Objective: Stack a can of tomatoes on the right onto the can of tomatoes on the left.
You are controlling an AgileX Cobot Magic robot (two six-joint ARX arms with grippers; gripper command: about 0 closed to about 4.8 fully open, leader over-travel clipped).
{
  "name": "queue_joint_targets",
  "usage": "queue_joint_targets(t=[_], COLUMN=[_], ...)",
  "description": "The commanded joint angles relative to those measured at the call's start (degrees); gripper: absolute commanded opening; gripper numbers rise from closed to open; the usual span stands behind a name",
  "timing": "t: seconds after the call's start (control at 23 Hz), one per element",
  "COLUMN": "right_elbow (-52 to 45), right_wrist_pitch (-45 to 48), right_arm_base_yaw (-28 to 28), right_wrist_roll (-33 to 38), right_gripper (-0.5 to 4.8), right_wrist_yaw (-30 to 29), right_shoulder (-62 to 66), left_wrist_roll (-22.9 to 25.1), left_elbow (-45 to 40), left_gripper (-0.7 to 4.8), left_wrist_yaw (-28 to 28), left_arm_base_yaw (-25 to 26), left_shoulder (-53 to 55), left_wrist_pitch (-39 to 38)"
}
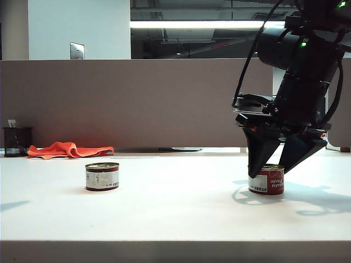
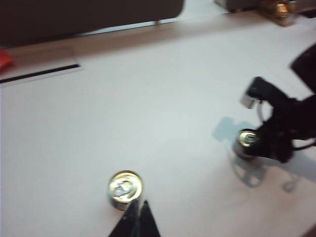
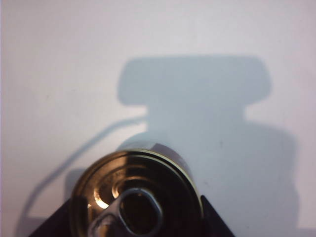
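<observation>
Early stage: right can (image 1: 266, 179) sits on the tabletop (image 1: 175, 213) lower right, straddled by the right gripper (image 1: 272, 164), grip uncertain; left can (image 1: 102, 176) lower left unstacked; left gripper (image 2: 138, 217) clenched empty.

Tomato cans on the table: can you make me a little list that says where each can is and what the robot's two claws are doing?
right can: upright on the white table, between the fingers
right gripper: straddling that can's top, fingers on both sides
left can: upright, alone, nothing on top
left gripper: shut, high above the table, away from the left can, not touching it
stacked: not yet
behind: orange cloth, black mesh cup
</observation>
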Motion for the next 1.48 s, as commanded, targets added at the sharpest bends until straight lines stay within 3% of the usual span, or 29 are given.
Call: queue_joint_targets(t=[0.04, 0.39, 0.74, 1.09, 1.48], right_elbow=[2.01, 15.87, 34.64, 41.59, 41.59], right_wrist_pitch=[0.13, -2.99, -2.01, -3.28, -2.56], right_arm_base_yaw=[0.09, 2.23, 16.09, 21.97, 22.88], right_wrist_roll=[0.04, 0.48, -0.24, -5.84, -5.77], right_gripper=[2.60, 2.60, 2.60, 2.60, 2.60], right_wrist_yaw=[-0.48, -3.61, -1.16, 1.95, 0.76], right_shoulder=[-0.24, -0.22, 8.52, 18.93, 24.17], left_wrist_roll=[1.68, 1.99, 1.97, 1.97, 1.97], left_elbow=[0.13, 0.13, 0.13, 0.13, 0.13], left_gripper=[-0.06, -0.06, -0.06, -0.06, -0.06], left_wrist_yaw=[-5.49, -6.49, -6.36, -6.34, -6.32], left_arm_base_yaw=[0.07, 0.07, 0.07, 0.07, 0.07], left_shoulder=[-0.26, -0.24, -0.24, -0.24, -0.22], left_wrist_pitch=[1.27, 3.61, 3.78, 3.74, 3.69])
